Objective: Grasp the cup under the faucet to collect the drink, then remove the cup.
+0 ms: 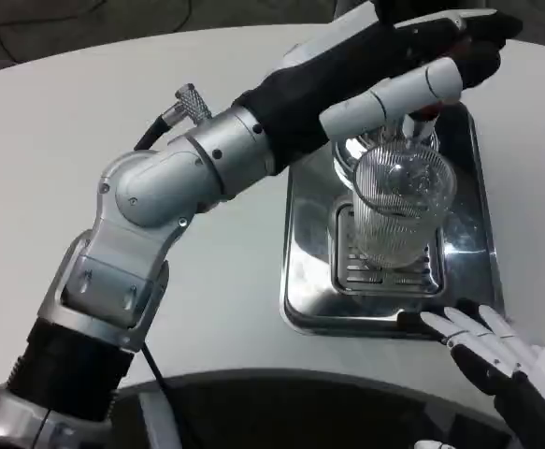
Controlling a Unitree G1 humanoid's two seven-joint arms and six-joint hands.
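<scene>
A clear ribbed glass cup [401, 210] stands upright on the slotted grate of a shiny metal drip tray [302, 281], right under the chrome faucet [370, 148]. My left hand [412, 61] reaches across from the left and lies over the top of the faucet with its fingers stretched out; a small red part [427, 111] shows just below the thumb. The hand hides whatever it touches. Its thumb passes just above the cup's rim. My right hand [496, 360] hovers at the lower right, fingers apart and holding nothing, its fingertips near the tray's front edge, short of the cup.
The tray sits on a white round table [113, 112] whose front edge curves along the bottom. My left forearm [188, 164] crosses the table's middle. Dark floor and cables show beyond the far edge.
</scene>
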